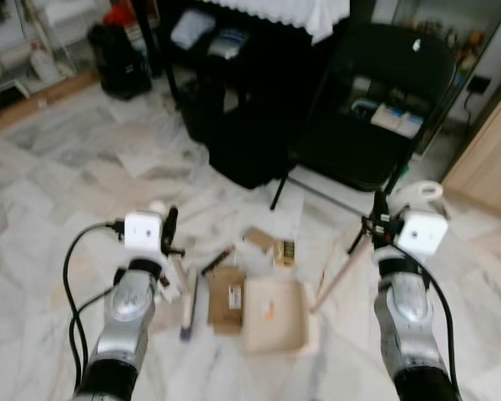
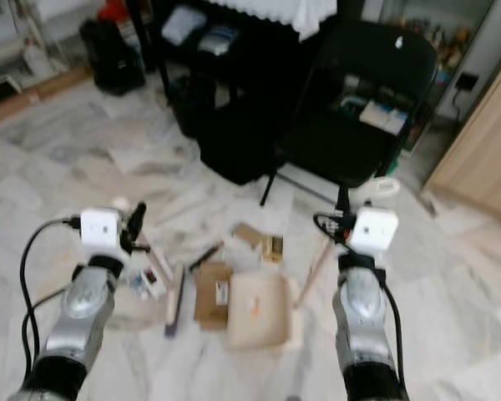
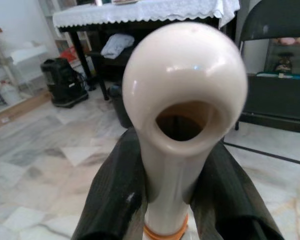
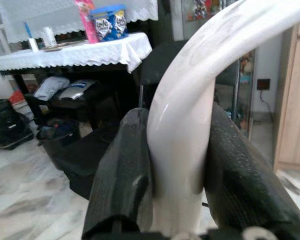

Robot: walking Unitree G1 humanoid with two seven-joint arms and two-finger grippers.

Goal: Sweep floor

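- Left gripper (image 3: 172,200) is clamped on the cream brush handle (image 3: 182,115) just below its hanging-hole end; bristle head (image 2: 174,302) rests on the marble floor (image 1: 50,175), lower left of centre.
- Right gripper (image 4: 177,165) is closed around the curved white dustpan handle (image 4: 190,100); dustpan (image 1: 274,316) sits flat at lower centre, mouth toward the brush, likely to catch debris.
- Cardboard scraps (image 1: 225,299) lie between brush and pan; sweep judged barely begun.
- Black folding chair (image 1: 376,109) stands upper right.
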